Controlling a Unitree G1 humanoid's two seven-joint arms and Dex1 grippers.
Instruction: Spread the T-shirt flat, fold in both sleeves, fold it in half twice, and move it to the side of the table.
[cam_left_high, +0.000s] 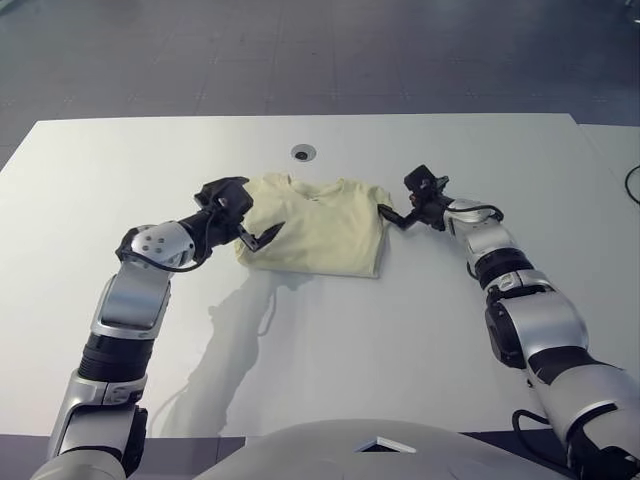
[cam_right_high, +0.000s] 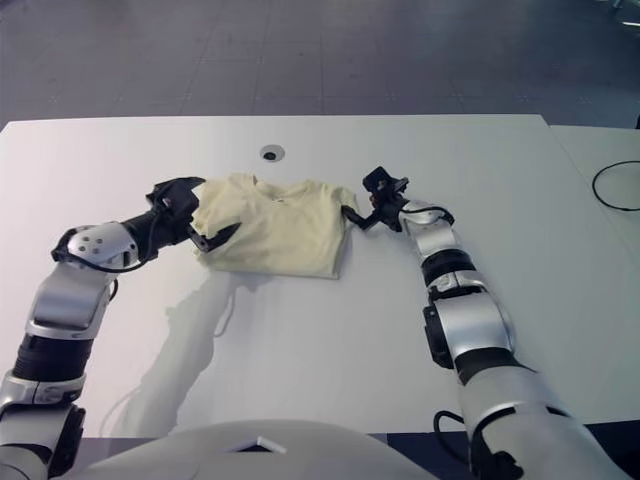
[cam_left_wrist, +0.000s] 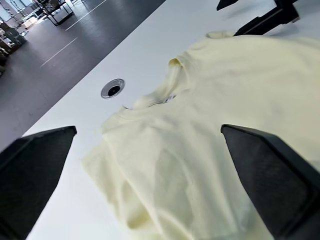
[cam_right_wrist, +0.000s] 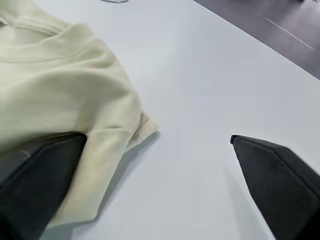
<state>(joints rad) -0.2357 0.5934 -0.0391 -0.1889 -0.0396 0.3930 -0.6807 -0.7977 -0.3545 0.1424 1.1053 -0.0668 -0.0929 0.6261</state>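
The pale yellow T-shirt (cam_left_high: 318, 225) lies on the white surface (cam_left_high: 450, 330) between the two hands, its sides folded in and its collar on the far side from the robot. The left hand (cam_left_high: 252, 222) hangs over the shirt's left edge with its two fingers spread wide; the cloth lies beneath the gap between them and the hand has hold of nothing. The right hand (cam_left_high: 400, 203) is at the shirt's right edge, near the collar end, also spread wide and holding nothing. One of its fingers is right at the folded edge of the cloth and the other is over bare surface; whether the first one touches the cloth cannot be told. Just beyond the collar, farther out than both hands, is a small round hole (cam_left_high: 303, 152) in the surface
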